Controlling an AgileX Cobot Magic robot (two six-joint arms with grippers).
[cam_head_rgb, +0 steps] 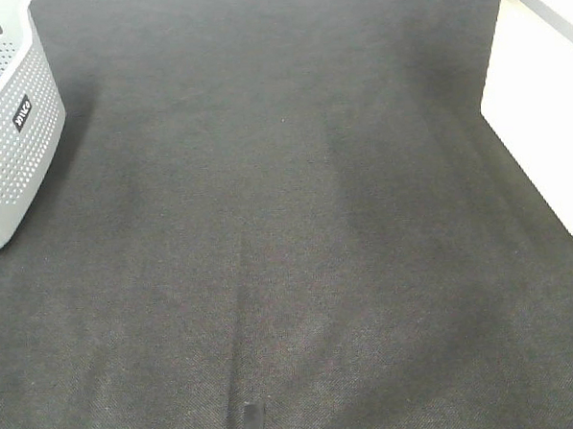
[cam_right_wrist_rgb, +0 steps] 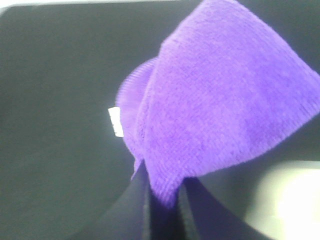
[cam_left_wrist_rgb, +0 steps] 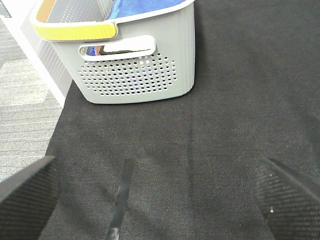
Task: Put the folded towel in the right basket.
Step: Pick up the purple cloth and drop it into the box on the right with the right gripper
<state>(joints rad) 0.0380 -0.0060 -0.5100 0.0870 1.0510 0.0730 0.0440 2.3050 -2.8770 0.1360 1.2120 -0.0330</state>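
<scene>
A purple folded towel (cam_right_wrist_rgb: 215,105) hangs from my right gripper (cam_right_wrist_rgb: 164,192), whose black fingers are shut on its lower corner. A small white tag (cam_right_wrist_rgb: 116,121) shows at the towel's edge. Behind it lies dark cloth and a pale blurred shape (cam_right_wrist_rgb: 280,200). The right basket (cam_head_rgb: 540,95) is a white box at the right edge of the exterior high view. Neither gripper nor the towel shows in that view. My left gripper (cam_left_wrist_rgb: 155,195) is open and empty, well above the black cloth, facing the grey perforated basket (cam_left_wrist_rgb: 130,65).
The grey left basket (cam_head_rgb: 8,123) stands at the table's far left and holds blue cloth (cam_left_wrist_rgb: 145,7). A black cloth (cam_head_rgb: 288,234) covers the table. Its edge and grey carpet (cam_left_wrist_rgb: 25,115) show in the left wrist view. A thin black strip (cam_head_rgb: 250,423) lies near the front.
</scene>
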